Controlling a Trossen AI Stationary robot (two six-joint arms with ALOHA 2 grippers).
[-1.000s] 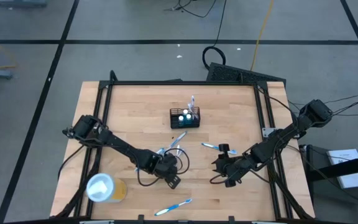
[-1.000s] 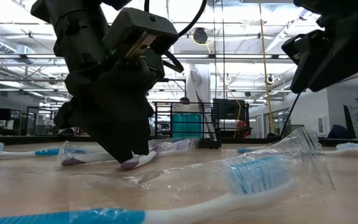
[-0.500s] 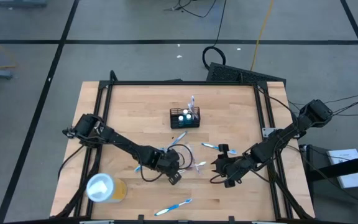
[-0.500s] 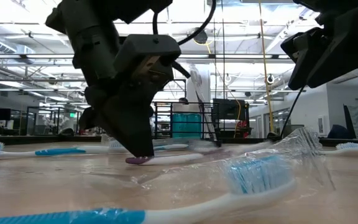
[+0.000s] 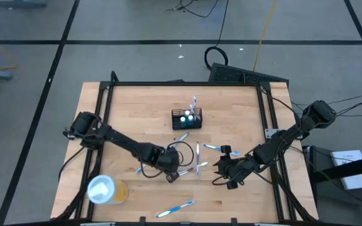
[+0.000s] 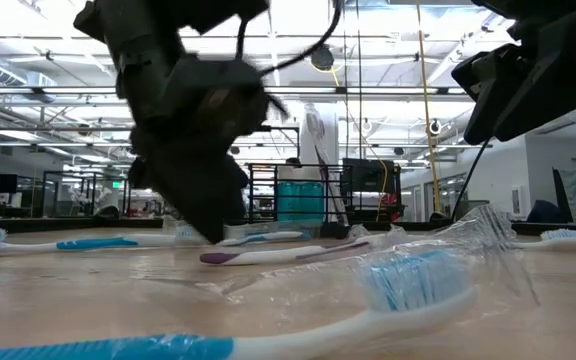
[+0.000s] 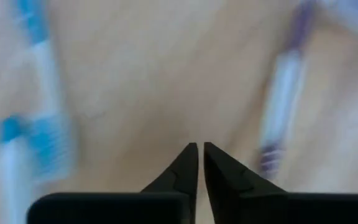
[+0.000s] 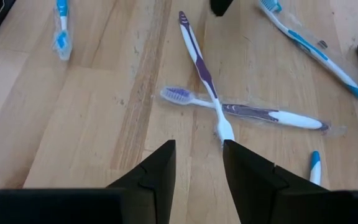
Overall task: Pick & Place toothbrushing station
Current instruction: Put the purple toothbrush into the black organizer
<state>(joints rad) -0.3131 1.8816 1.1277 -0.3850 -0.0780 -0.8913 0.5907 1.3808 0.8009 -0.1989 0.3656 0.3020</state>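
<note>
The toothbrushing station (image 5: 186,119), a small black mesh holder with items standing in it, sits at the table's far middle. My left gripper (image 5: 172,175) (image 7: 201,146) hovers shut over bare wood near the table's middle, with nothing between its fingers. A purple toothbrush (image 7: 283,102) lies flat on the wood beside it, and a blue one (image 7: 37,121) on its other side. My right gripper (image 5: 221,167) (image 8: 199,144) waits open right of centre. Ahead of it, two purple toothbrushes (image 8: 211,93) lie crossed on the table, one in a clear wrapper (image 8: 272,116).
A yellow cup with a white lid (image 5: 105,189) stands at the near left. Blue toothbrushes lie loose: one near the front edge (image 5: 175,208), one right of centre (image 5: 213,148), one below the station (image 5: 181,139). A black cable (image 5: 182,152) loops over the table by the left gripper.
My left gripper has shut, rolled and risen off the table without taking the purple toothbrush. That toothbrush has slid toward the table's right and turned about. It now lies flat across the other purple one.
</note>
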